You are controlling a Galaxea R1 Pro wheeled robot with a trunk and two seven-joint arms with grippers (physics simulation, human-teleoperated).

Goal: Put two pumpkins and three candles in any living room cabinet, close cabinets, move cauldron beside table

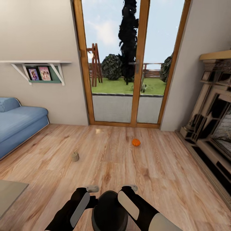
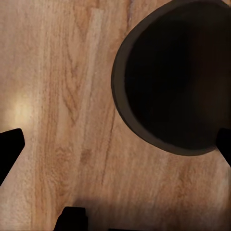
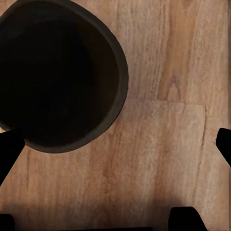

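- Round black wide-mouthed cauldron [image 1: 109, 210] sits on the wood-plank floor [image 1: 160, 179] between both arms, directly below the head camera.
- Left gripper [image 2: 115, 154] and right gripper [image 3: 115, 154]: fingers spread wide, holding nothing, each beside the rim.
- Judgement: to lift well, close both sides evenly on the rim and keep the pot level.
- Small orange ribbed pumpkin [image 1: 136, 142] and squat greyish candle [image 1: 75, 156] lie well apart on the floor ahead.
- Room: glass patio door [image 1: 128, 64], blue sofa [image 1: 19, 123], stone fireplace [image 1: 211, 128].

Beyond your cauldron [image 1: 109, 210], the pumpkin [image 1: 136, 142] lies ahead-right on the floor [image 1: 154, 179], the candle [image 1: 75, 156] ahead-left.
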